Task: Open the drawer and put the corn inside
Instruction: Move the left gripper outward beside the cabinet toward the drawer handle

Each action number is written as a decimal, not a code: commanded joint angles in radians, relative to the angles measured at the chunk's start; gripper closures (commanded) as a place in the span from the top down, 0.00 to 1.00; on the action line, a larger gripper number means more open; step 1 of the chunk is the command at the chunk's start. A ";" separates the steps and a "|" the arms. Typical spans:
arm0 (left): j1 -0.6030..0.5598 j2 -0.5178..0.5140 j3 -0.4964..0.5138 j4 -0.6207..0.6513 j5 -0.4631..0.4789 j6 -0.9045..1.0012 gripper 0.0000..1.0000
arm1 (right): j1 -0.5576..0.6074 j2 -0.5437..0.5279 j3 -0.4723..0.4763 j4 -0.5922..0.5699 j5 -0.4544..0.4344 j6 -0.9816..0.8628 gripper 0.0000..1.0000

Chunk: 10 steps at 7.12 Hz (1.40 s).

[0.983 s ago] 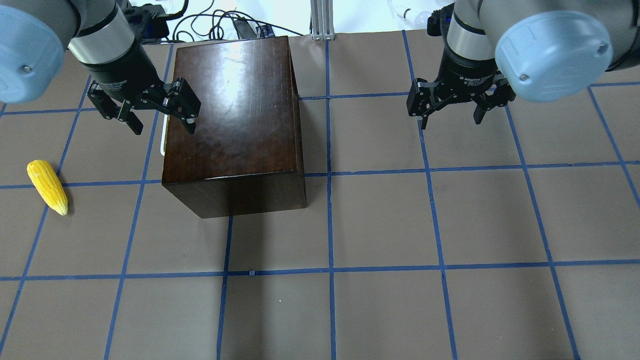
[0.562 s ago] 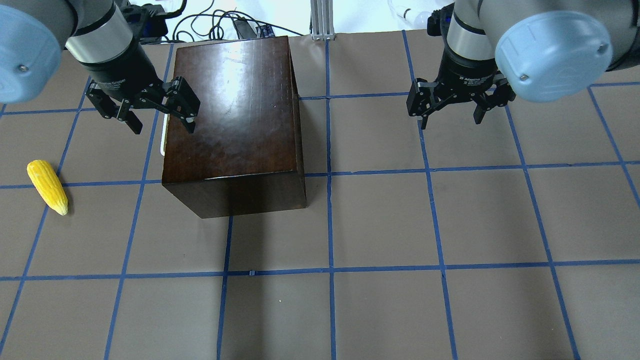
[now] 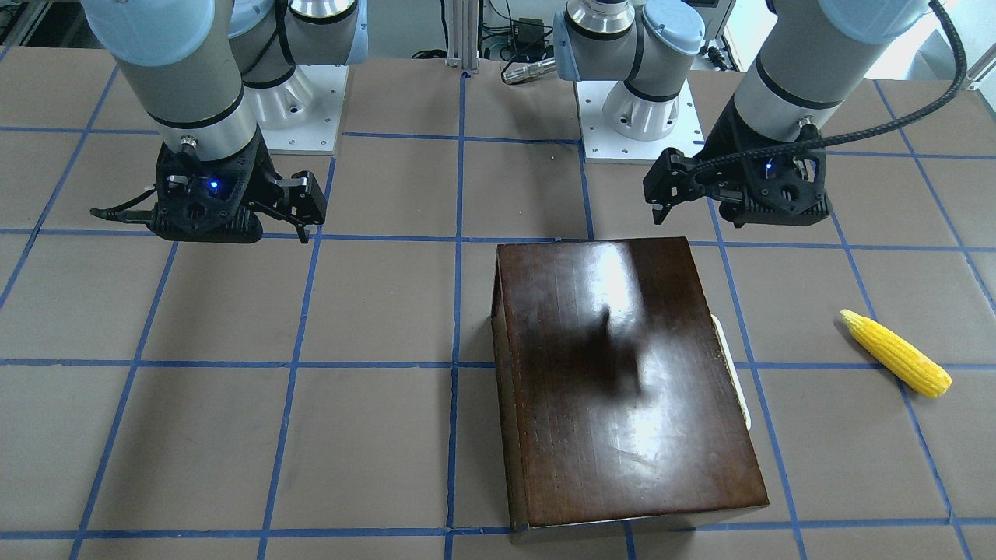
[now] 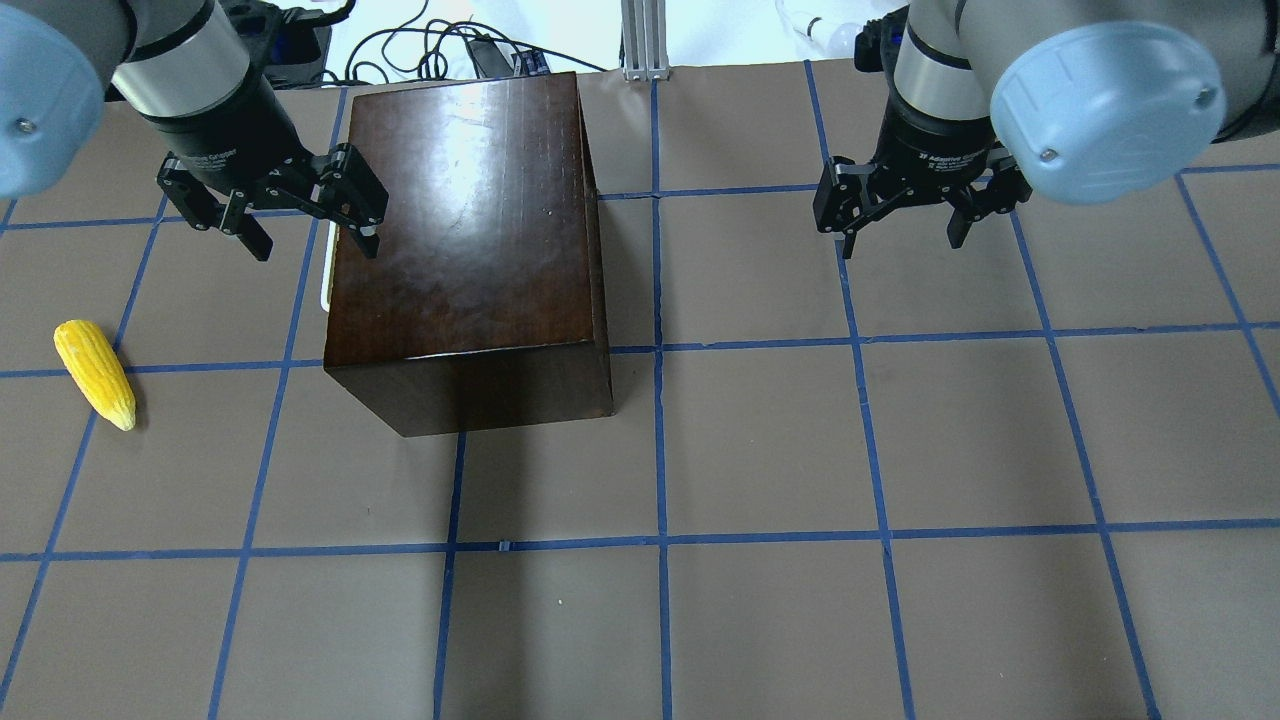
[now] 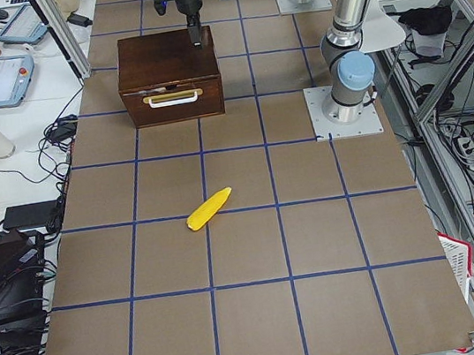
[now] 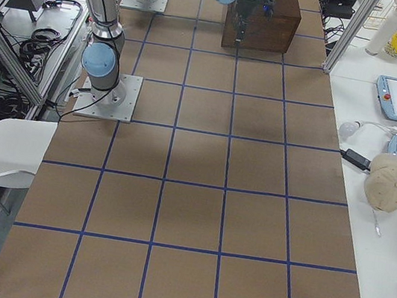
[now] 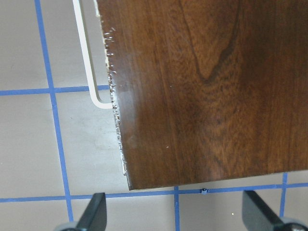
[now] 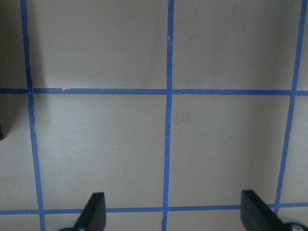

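Observation:
The glossy dark-brown box [image 4: 470, 230] stands left of the table's middle. Its drawer [image 5: 172, 100] is shut, and the front faces the robot's left. The whitish handle [image 4: 325, 283] sticks out there and also shows in the left wrist view [image 7: 85, 53] and the front-facing view [image 3: 735, 373]. The yellow corn [image 4: 95, 373] lies on the table left of the box, but right of it in the front-facing view [image 3: 895, 354]. My left gripper [image 4: 312, 240] is open and empty. It hovers above the box's handle-side edge, near the far corner. My right gripper [image 4: 900, 240] is open and empty above bare table, far right of the box.
Brown paper with a blue tape grid [image 4: 660, 540] covers the table. Cables and an aluminium post [image 4: 645, 40] sit at the far edge. The two arm bases [image 3: 638, 101] stand behind the box. Side desks hold tablets and cups [image 5: 8, 78].
My left gripper has shifted a little to the left and toward the table's far side, still open. The right arm, box and corn have not moved.

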<state>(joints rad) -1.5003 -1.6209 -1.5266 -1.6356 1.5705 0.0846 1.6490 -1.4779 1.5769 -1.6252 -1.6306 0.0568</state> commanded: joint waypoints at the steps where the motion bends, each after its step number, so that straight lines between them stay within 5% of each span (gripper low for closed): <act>1: 0.041 0.002 0.003 0.003 -0.004 0.000 1.00 | 0.000 0.001 0.000 0.001 0.000 0.000 1.00; 5: 0.207 -0.022 0.054 0.008 -0.009 0.039 1.00 | 0.000 0.001 0.000 -0.001 0.000 0.000 1.00; 8: 0.325 -0.072 0.034 0.101 -0.010 0.326 1.00 | 0.000 -0.001 0.000 -0.001 -0.001 0.000 1.00; 10: 0.373 -0.100 0.026 0.112 -0.112 0.438 1.00 | 0.000 -0.001 0.000 -0.001 0.000 0.000 1.00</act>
<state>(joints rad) -1.1564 -1.7016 -1.4939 -1.5326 1.5298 0.4353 1.6490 -1.4779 1.5770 -1.6259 -1.6317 0.0568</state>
